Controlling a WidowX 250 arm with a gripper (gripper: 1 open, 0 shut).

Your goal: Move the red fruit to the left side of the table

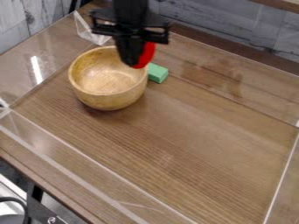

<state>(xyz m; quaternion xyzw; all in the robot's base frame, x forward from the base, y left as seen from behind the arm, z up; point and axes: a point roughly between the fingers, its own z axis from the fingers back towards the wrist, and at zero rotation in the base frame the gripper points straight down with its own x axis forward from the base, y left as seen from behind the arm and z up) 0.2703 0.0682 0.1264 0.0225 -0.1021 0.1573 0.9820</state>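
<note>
Table (198,131): brown wood-grain top, bordered on all sides by low clear acrylic walls (24,131), glare showing along the left side. Wooden bowl (105,80): round, light-coloured, sitting upright on the far left part of the table; nothing can be made out inside it. Robot arm (131,10): black, coming down from the top edge of the view, its gripper (139,58) pointing almost straight down and hanging over the bowl's right rim. Fingers pressed together on the red fruit (143,55) — the jaws themselves are dark and partly blurred, so the exact contact points cannot be told. Red fruit: small, glossy, held clear of the tabletop at the gripper's tip, above the bowl's right rim and just left of the green block; only its red body shows beside the black fingers, the leafy cap not distinguishable. Green block (156,73): flat, small, lying on the table just beside the bowl's right side — touching or narrowly apart, which cannot be told. Clear folded plastic piece (84,26): at the far left corner, behind the bowl, partly hidden by the arm.
</note>
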